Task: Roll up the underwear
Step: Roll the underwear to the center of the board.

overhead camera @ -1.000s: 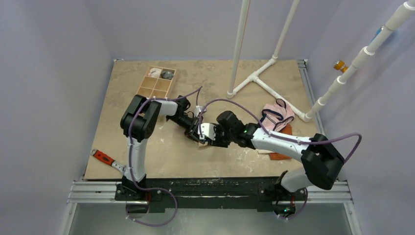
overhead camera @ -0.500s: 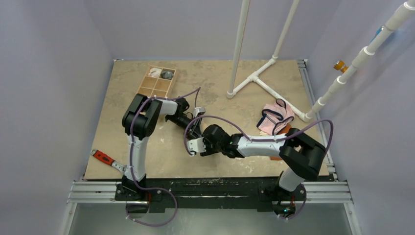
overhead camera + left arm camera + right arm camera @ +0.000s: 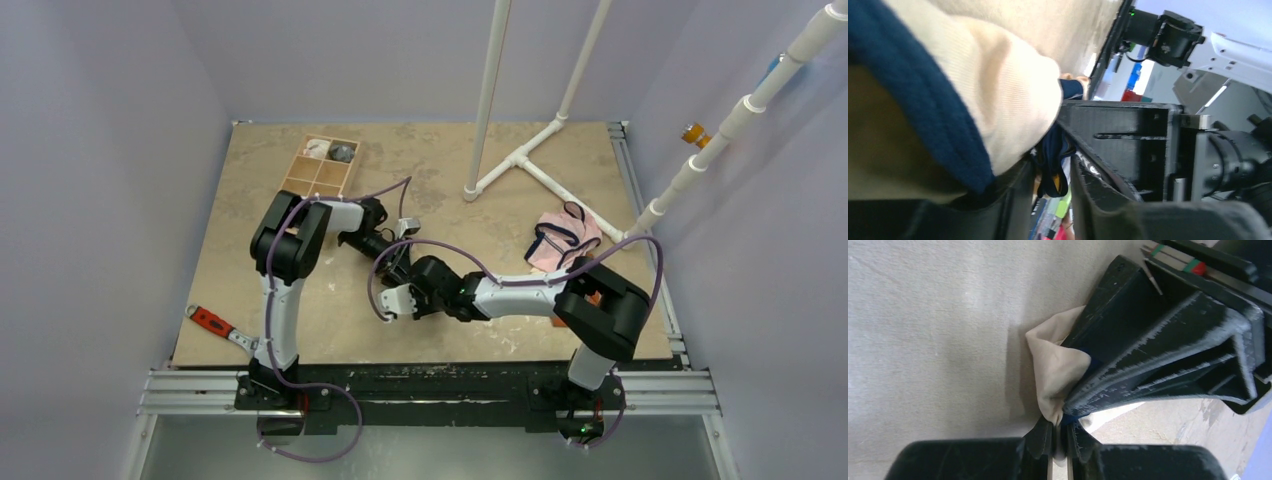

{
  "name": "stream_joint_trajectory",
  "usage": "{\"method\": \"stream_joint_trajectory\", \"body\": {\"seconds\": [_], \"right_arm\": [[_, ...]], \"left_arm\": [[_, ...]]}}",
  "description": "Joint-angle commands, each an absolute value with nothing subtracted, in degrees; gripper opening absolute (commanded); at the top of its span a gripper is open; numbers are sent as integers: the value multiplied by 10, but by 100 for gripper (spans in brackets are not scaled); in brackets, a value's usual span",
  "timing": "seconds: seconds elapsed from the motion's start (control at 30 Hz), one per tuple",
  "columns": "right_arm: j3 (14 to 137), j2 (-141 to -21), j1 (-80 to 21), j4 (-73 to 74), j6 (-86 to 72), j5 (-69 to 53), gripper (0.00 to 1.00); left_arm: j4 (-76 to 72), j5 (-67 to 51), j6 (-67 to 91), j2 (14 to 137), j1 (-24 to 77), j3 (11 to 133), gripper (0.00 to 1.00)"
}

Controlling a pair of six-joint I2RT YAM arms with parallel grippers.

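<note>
Where the 2 arms meet over the middle of the tan mottled desk, the soft tan-beige fabric underwear with thin dark navy edging sits between them. From the top camera it is almost fully hidden under the wrists. The right arm reaches across to the left, and the left arm bends in from the far side.

On the right wrist camera, the right jaws are clenched on a beige fold of the underwear: the 2 black fingers meet with only cloth between them. From there the cloth goes up to the left jaws, which touch it from the upper right. We cannot tell if the cloth rests on the desk or hangs just over it.

On the left wrist camera, the underwear fills the left part of the view, very near and blurred, with its navy band across it. The left jaws stand a little apart with a dark navy fold in the gap; we cannot tell if they press on it.

Well apart from the arms, pink briefs with dark edging lie on the right of the desk, near a white pipe frame. A wooden box with compartments stands at the far left, and a red-handled tool lies at the near left edge.
</note>
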State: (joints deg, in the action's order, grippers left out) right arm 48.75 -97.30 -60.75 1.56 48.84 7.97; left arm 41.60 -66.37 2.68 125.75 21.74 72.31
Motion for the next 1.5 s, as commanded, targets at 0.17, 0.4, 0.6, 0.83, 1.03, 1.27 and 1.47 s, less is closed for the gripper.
{"method": "stream_joint_trajectory", "body": {"seconds": [0.17, 0.4, 0.6, 0.83, 1.03, 1.27, 1.47], "right_arm": [[538, -950, -629, 194, 430, 17, 0], [576, -960, -637, 255, 404, -12, 0], [619, -985, -637, 292, 413, -18, 0], [682, -1042, -636, 348, 437, -64, 0], [725, -1099, -625, 398, 447, -93, 0], [754, -1135, -582, 429, 442, -163, 0], [759, -1145, -567, 441, 435, -194, 0]], "left_arm": [[480, -595, -15, 1222, 210, 772, 53], [507, -570, -5, 1252, 220, 820, 63], [516, -565, -6, 1268, 246, 835, 65], [577, -502, -64, 1243, 246, 860, 66], [641, -445, -123, 1214, 240, 883, 77], [664, -379, -165, 1157, 237, 861, 93], [668, -314, -183, 1115, 217, 839, 96]]}}
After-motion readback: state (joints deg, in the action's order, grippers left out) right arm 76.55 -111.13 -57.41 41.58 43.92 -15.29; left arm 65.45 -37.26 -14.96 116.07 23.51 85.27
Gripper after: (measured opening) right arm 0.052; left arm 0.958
